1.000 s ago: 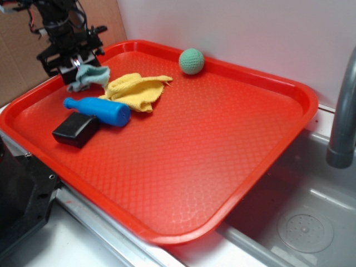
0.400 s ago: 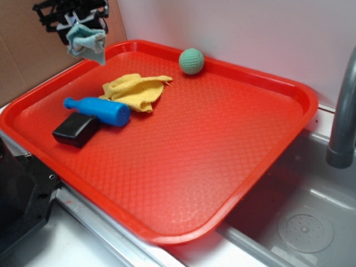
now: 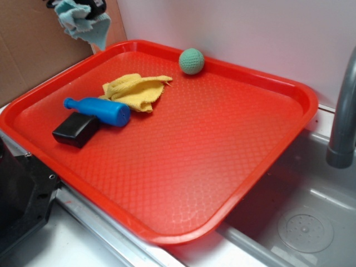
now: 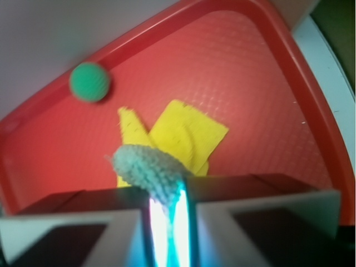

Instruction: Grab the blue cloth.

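Since the earlier frames the gripper (image 4: 167,208) has risen further with the blue cloth (image 3: 83,23); it is now almost out of the top left corner of the exterior view, and the cloth hangs well above the tray's (image 3: 289,89) far left rim. Wrist view: jaws nearly closed, pinching the cloth (image 4: 150,169), which bunches out beyond the tips. Cloth is pale blue-teal, fuzzy, crumpled, with one corner drooping. Count on tray, near to far: one black block (image 3: 77,129), touching one blue bowling pin (image 3: 100,110); one yellow cloth (image 3: 136,90) just behind the pin, lying flat and partly folded; one green ball (image 3: 191,61) at the far rim. One grey faucet pipe (image 3: 344,117) at right.
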`<control>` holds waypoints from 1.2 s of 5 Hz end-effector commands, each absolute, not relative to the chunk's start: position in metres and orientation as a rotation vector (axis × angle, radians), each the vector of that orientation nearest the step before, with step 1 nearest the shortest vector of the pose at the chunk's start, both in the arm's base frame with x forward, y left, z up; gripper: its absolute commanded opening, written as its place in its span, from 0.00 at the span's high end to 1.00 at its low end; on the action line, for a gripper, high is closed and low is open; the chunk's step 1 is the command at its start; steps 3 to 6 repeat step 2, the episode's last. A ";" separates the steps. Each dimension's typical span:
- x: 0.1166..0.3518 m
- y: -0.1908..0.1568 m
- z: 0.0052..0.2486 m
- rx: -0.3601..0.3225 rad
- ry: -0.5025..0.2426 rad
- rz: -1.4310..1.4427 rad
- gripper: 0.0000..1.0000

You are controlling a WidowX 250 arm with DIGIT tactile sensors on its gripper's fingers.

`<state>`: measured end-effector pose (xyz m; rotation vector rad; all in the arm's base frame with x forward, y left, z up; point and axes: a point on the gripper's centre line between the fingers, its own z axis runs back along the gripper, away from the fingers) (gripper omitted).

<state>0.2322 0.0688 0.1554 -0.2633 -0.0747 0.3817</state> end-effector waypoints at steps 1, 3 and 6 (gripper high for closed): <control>0.208 0.051 0.199 -0.209 -0.170 0.203 1.00; 0.203 0.045 0.200 -0.172 -0.177 0.218 1.00; 0.203 0.045 0.200 -0.172 -0.177 0.218 1.00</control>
